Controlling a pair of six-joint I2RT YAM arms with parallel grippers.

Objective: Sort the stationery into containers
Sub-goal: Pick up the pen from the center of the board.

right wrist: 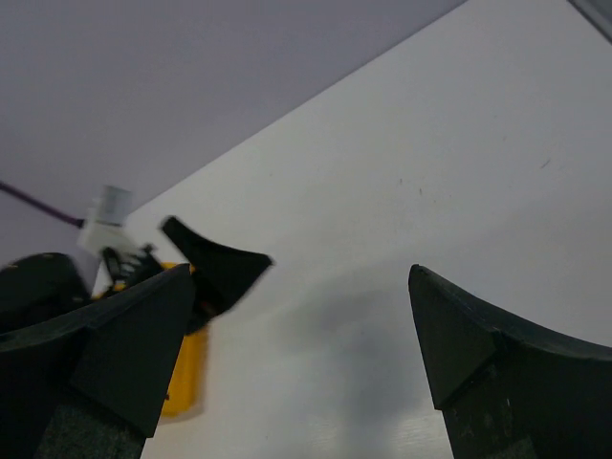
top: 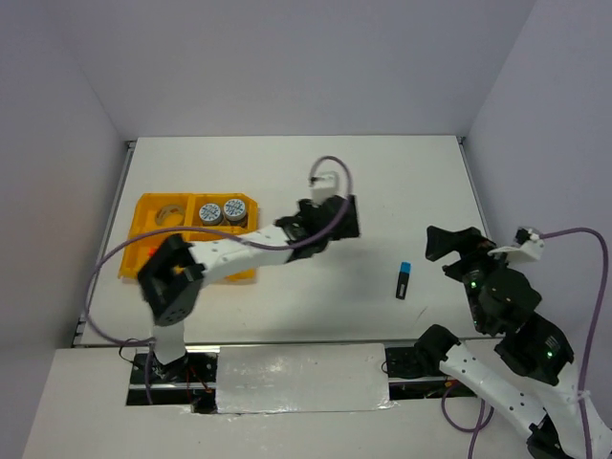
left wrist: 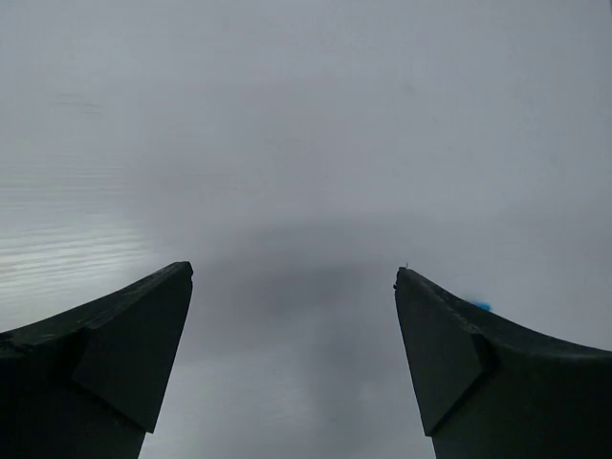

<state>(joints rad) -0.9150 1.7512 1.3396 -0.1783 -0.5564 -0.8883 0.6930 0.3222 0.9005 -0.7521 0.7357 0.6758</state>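
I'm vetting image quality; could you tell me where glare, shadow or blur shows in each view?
Top external: sharp except for the blurred left arm, glare on the near white strip. Left wrist: pale sheen at left on the table, soft shadow ahead of the left gripper. Right wrist: distant yellow tray blurred.

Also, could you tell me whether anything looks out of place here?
Only one thing: a small black item with a blue end lies alone on the table, far right of the yellow tray, where two tape rolls already sit.
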